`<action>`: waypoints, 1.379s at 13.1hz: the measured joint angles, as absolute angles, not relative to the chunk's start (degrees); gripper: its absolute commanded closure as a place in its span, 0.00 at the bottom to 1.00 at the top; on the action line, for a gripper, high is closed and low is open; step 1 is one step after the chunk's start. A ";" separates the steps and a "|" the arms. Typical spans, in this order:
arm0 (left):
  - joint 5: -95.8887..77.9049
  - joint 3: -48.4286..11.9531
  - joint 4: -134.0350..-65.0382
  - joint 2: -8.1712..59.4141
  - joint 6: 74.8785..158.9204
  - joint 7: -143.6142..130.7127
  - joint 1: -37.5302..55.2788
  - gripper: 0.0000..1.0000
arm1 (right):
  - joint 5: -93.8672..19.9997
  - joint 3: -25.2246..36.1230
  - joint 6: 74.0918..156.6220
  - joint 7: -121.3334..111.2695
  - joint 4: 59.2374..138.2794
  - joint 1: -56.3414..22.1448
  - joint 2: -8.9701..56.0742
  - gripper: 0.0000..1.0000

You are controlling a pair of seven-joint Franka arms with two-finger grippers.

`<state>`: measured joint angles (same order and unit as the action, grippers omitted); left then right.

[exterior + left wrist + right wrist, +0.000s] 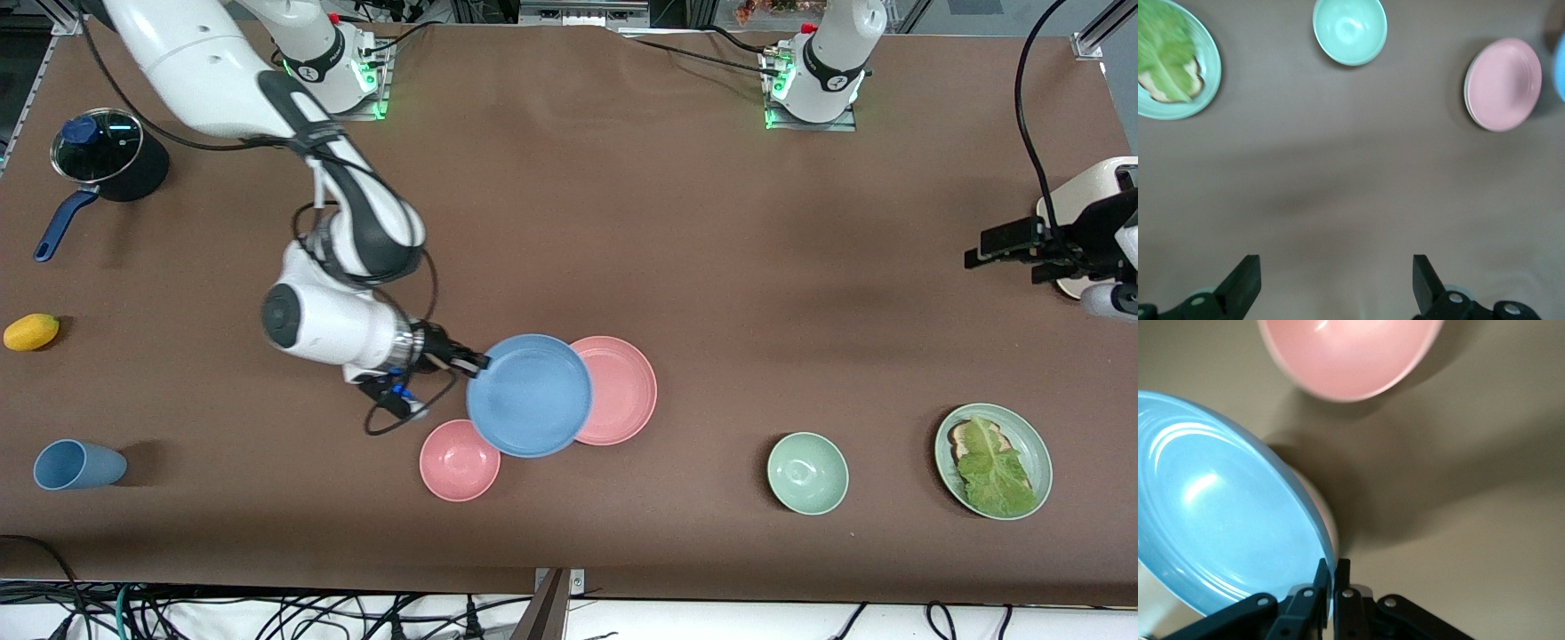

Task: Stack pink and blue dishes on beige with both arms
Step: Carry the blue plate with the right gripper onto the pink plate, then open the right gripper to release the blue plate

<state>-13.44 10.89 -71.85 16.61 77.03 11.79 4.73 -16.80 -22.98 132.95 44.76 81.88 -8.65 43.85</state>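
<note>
The right gripper (476,361) is pinched tight on the rim of the blue plate (530,395) and holds it up in the air. In the front view the blue plate covers part of the pink plate (622,389), which lies at about 3 o'clock from it, and the edge of the pink bowl (459,460), at about 7 o'clock. The right wrist view shows what the front view cannot: the two fingers (1340,577) squeezing the thin blue rim, with a pale plate edge (1321,507) peeking out under the blue plate.

The left gripper (1000,249) is moving at its own end of the table. The left wrist view shows its fingers (1243,280) spread wide with nothing in them, plus the green bowl (1349,30) and the lettuce plate (1178,63).
</note>
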 measured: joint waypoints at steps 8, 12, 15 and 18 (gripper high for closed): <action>-7.59 1.93 -71.99 14.74 74.73 0.90 1.24 0.00 | -16.79 -22.77 142.42 47.86 77.28 -16.13 53.12 1.00; 0.53 -4.66 -71.94 12.14 74.70 0.02 0.00 0.00 | -16.67 -21.52 142.17 47.86 77.52 -16.50 53.43 0.00; 0.55 -5.00 -72.53 10.16 73.81 -0.21 -0.22 0.00 | -15.06 -20.97 140.01 47.83 77.68 -16.65 53.41 0.00; 0.55 -4.99 -74.07 9.41 73.68 -0.21 -0.59 0.00 | -8.79 -18.60 131.56 47.82 76.71 -16.58 50.52 0.00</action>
<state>0.55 -4.99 -74.07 9.41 73.68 -0.21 -0.59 -8.79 -18.60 131.56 47.82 76.71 -16.58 50.52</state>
